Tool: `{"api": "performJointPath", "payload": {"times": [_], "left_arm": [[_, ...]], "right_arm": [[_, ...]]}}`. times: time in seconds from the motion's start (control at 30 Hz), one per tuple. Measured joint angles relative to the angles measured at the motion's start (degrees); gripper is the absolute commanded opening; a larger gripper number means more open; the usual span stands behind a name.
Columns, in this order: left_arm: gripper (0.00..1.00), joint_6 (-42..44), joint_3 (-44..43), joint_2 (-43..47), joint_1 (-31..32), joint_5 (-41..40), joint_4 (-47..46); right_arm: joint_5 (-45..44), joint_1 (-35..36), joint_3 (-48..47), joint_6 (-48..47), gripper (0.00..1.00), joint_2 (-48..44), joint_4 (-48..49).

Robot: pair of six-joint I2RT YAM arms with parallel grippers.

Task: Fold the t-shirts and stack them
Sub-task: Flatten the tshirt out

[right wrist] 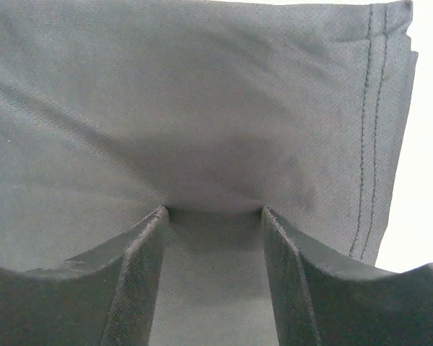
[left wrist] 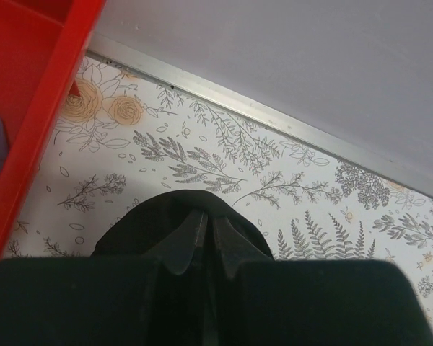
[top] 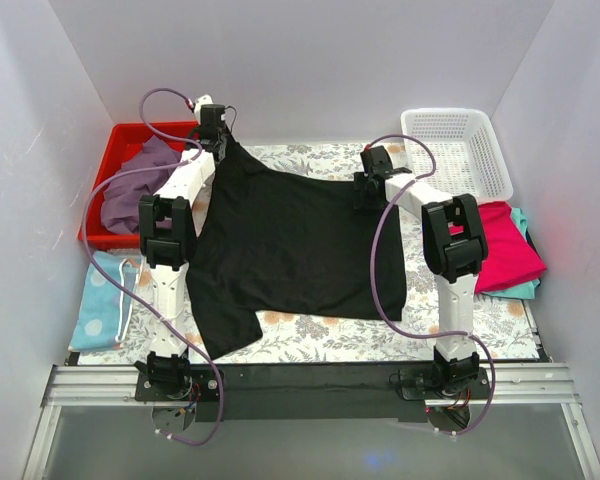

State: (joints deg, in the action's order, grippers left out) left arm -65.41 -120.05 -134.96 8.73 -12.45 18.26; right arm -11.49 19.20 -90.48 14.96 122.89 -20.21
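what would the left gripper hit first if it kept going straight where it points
Beyond the black shirt the left gripper pinches, probably the flowered table cover, then the back wall; depth is hard to judge.

The black t-shirt (top: 290, 240) lies spread between the left gripper (top: 223, 140) and right gripper (top: 363, 185), with the crumpled purple t-shirt (top: 130, 190) left of them and the magenta t-shirt (top: 505, 250) right.

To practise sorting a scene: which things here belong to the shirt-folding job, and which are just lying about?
Job: black shirt, purple shirt, pink shirt, teal shirt.
Lying about: red bin, basket, spotted cloth, floral mat.
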Motion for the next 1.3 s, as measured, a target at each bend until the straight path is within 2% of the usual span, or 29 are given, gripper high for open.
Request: {"api": "performJointPath", "payload": {"times": [0.17, 0.4, 0.6, 0.7, 0.93, 1.3], "left_arm": [[0.00, -0.3, -1.1, -0.4, -0.5, 1.9, 0.8], [0.00, -0.5, -0.8, -0.4, -0.8, 3.9, 1.4], [0.00, -0.7, -0.2, -0.4, -0.8, 5.4, 1.9], [0.00, -0.7, 0.5, -0.4, -0.8, 5.6, 1.9], [0.00, -0.7, 3.0, -0.4, -0.8, 5.3, 2.7], [0.00, -1.1, 3.0, -0.4, -2.3, 2.3, 3.1]], "right_arm": [[-0.7, 0.0, -4.4, 0.3, 0.56, 2.4, -2.4], [-3.3, 0.0, -7.4, 1.4, 0.58, 2.6, -5.3], [-7.2, -0.1, -22.4, 1.3, 0.58, 7.2, -6.8], [-8.4, -0.5, -26.4, 1.4, 0.58, 10.1, -6.8], [-11.0, -3.1, -28.1, 2.3, 0.58, 16.7, -9.4], [-13.5, -5.7, -28.1, 3.0, 0.58, 16.7, -10.8]]}}
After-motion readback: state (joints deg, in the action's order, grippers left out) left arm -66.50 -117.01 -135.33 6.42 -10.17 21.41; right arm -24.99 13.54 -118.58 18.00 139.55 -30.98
